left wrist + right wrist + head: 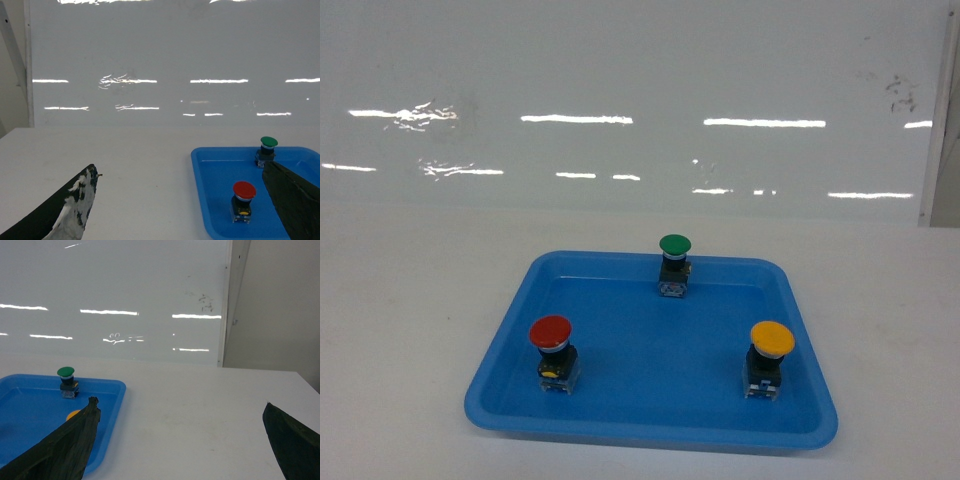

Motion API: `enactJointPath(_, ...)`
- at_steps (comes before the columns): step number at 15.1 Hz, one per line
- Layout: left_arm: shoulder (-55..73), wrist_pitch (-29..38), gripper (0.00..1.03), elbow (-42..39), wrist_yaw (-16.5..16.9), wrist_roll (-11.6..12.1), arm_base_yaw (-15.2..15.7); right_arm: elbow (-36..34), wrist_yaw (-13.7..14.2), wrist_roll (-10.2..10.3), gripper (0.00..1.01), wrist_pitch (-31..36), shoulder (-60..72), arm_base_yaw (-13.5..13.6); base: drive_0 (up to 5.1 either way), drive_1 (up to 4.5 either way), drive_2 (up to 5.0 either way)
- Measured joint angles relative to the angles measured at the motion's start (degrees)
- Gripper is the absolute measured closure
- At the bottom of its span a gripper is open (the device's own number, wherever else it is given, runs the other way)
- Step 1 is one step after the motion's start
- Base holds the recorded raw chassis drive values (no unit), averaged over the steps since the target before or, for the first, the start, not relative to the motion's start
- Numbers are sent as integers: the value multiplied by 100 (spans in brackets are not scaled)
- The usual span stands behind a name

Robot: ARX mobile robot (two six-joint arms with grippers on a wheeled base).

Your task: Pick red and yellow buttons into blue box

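The job looks done: the red button and yellow button stand upright in the shallow blue tray on the bench, both hands spread wide and empty.

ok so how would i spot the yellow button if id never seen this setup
Find the shallow blue tray on the white table. Three upright push buttons stand in it; take the one in the near right corner, the yellow button. The red button is near left, the green button at the back.
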Motion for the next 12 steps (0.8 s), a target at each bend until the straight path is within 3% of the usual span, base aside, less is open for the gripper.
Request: enactJointPath(12,0,0,5,0,0,0,0,0,0,0,3,0,0,0,0,0,0)
